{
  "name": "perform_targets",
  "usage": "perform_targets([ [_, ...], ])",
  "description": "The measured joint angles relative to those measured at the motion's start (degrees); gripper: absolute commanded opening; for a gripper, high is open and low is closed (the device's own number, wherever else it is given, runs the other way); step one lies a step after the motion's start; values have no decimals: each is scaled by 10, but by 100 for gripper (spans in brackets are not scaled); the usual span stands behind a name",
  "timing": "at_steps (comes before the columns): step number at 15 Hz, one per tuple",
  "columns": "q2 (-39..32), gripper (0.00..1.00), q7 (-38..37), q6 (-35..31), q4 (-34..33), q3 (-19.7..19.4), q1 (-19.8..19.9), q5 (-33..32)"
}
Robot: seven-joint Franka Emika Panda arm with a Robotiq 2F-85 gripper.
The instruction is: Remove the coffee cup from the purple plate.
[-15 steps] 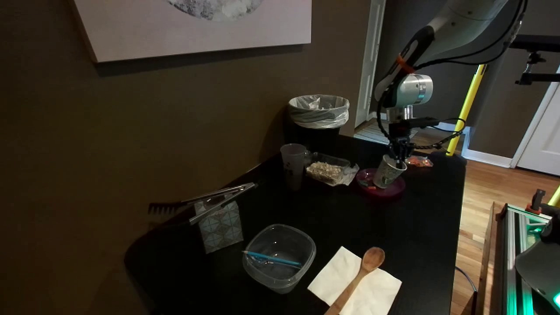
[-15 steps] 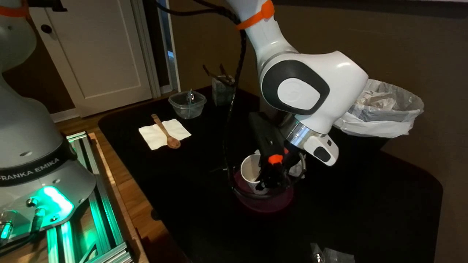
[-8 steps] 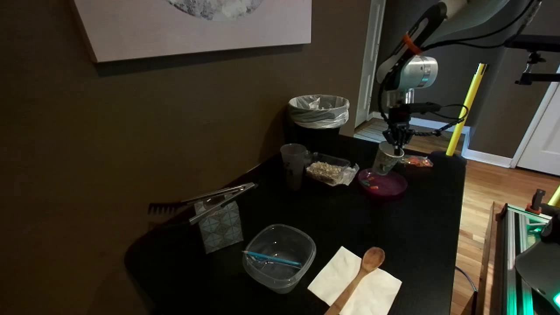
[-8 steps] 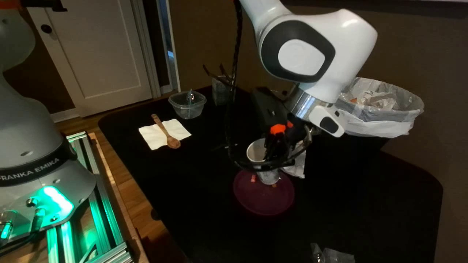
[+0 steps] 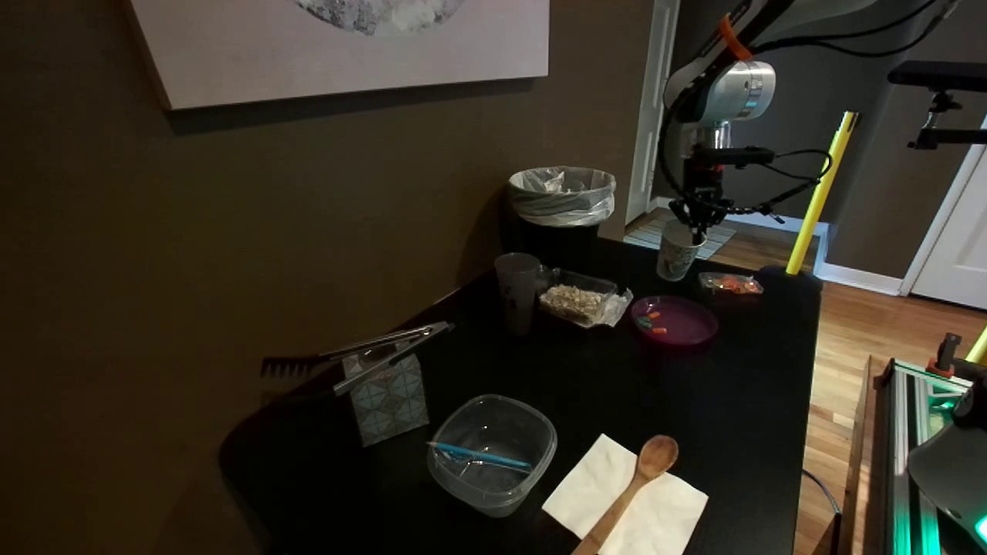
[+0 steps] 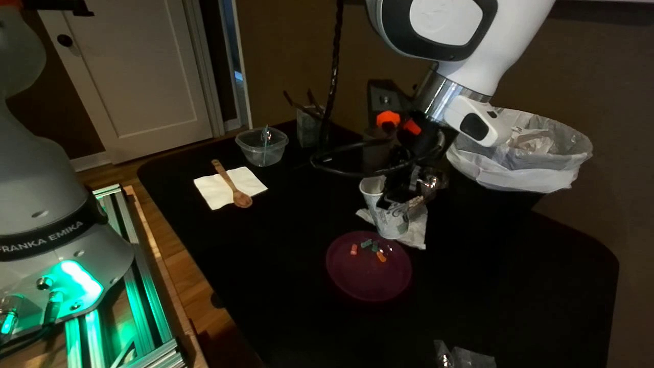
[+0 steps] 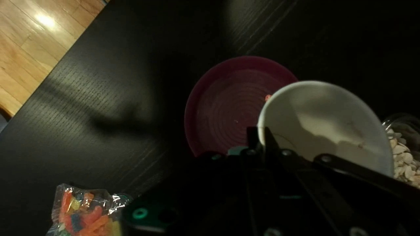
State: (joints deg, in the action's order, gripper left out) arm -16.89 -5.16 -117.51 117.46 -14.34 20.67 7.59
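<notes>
The coffee cup, pale with a faint printed pattern, shows in both exterior views [image 5: 675, 256] [image 6: 389, 221] and from above in the wrist view [image 7: 331, 121]. It hangs slightly tilted in the air, apart from the purple plate. The plate [image 5: 682, 324] lies on the black table with several small candy pieces on it; it also shows in an exterior view [image 6: 369, 283] and the wrist view [image 7: 223, 111]. My gripper [image 7: 262, 134] is shut on the cup's rim, one finger inside and one outside. It also shows in both exterior views [image 5: 698, 233] [image 6: 396, 197].
A bag of candy [image 5: 731, 284] lies near the plate. An open box of pale flakes [image 5: 574, 302] on crumpled paper and a tall tumbler [image 5: 517, 297] stand near the wall. A lined bin [image 6: 521, 163] is beyond the table. A clear tub [image 5: 493, 462] and napkin with spoon [image 5: 628, 493] lie farther off.
My gripper has risen with the cup in it, lifting it off the purple plate. The plate stays; its candy pieces now show.
</notes>
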Motion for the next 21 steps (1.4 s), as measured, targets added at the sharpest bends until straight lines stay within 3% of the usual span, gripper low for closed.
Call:
perform_targets([
  [9, -8, 1, -13, 10, -10, -3, 0, 5],
  [16, -100, 4, -74, 159, -164, 4, -3, 66],
  [21, -126, 1, -62, 165, -200, 5, -3, 70],
])
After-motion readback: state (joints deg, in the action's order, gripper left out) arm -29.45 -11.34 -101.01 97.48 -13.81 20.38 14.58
